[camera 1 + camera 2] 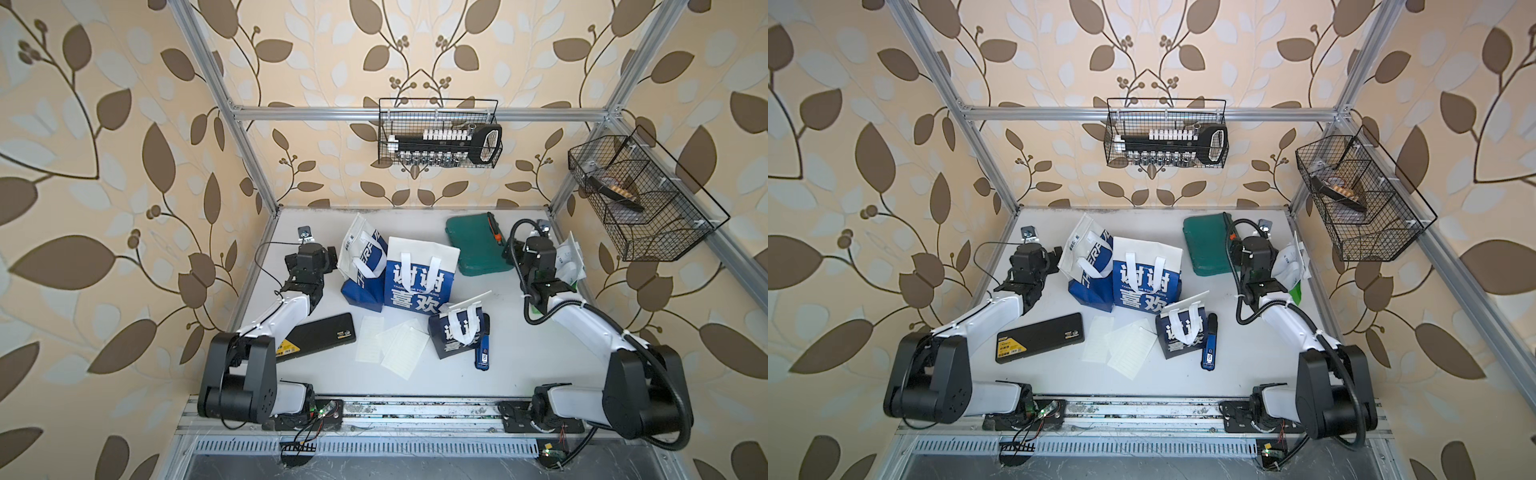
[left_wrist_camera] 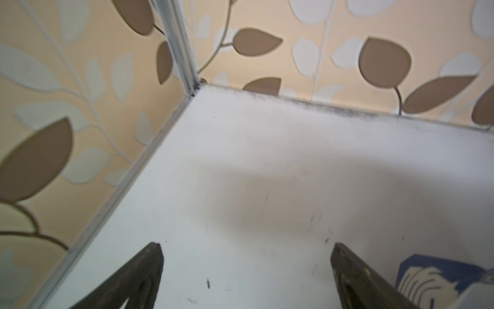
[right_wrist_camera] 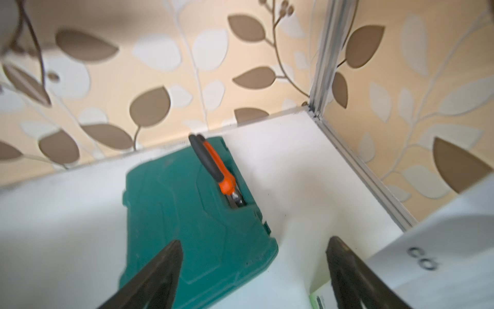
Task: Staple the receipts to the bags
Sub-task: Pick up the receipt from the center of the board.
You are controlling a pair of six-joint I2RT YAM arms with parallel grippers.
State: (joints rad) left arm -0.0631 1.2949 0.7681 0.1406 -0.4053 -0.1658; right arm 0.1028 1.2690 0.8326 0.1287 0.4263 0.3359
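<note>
Four bags point(image 1: 417, 282) counted: two large blue-and-white mid-table, a small navy bag point(image 1: 446, 345) nearer, a white-and-green bag point(image 1: 571, 259) far right, partly hidden behind the right arm. Overlapped receipts point(image 1: 405, 347) flat near centre, just left of the navy one, number unclear, in both top views only. On the left gripper point(image 2: 246, 267), jaws apart over bare table; on the right gripper point(image 3: 254, 264), jaws apart, empty, beside the green case point(image 3: 192, 214).

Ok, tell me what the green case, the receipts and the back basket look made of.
Green case: probably moulded plastic, matte, with pressed contours. Receipts: thin paper, matte, lying flat with faint printed lines. Back basket: black wire mesh, likely coated metal.
</note>
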